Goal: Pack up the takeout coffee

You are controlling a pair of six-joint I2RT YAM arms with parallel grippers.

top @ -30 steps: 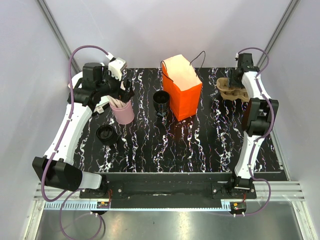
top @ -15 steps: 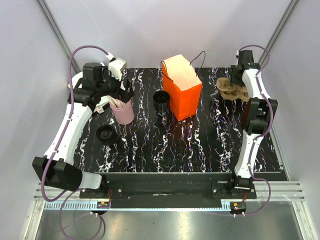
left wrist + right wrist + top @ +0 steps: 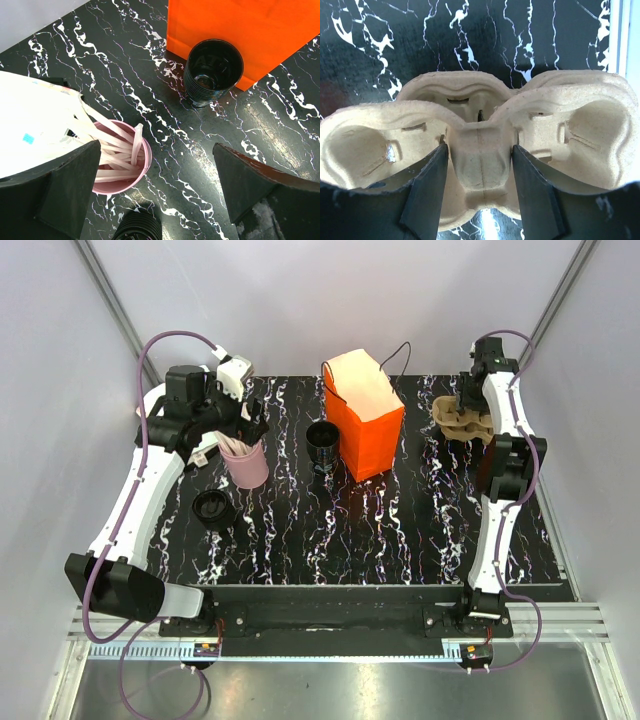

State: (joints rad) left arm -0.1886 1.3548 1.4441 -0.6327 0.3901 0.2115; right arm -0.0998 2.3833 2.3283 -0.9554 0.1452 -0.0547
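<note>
A stack of black lids stands well to the left of the orange paper bag, closer to the arms' bases. The left gripper hangs wide open above the pink cup of sticks, also left of the bag. Far to the right of the bag, the right gripper is closing on the middle hump of the brown cup carrier between its two fingers.
</note>
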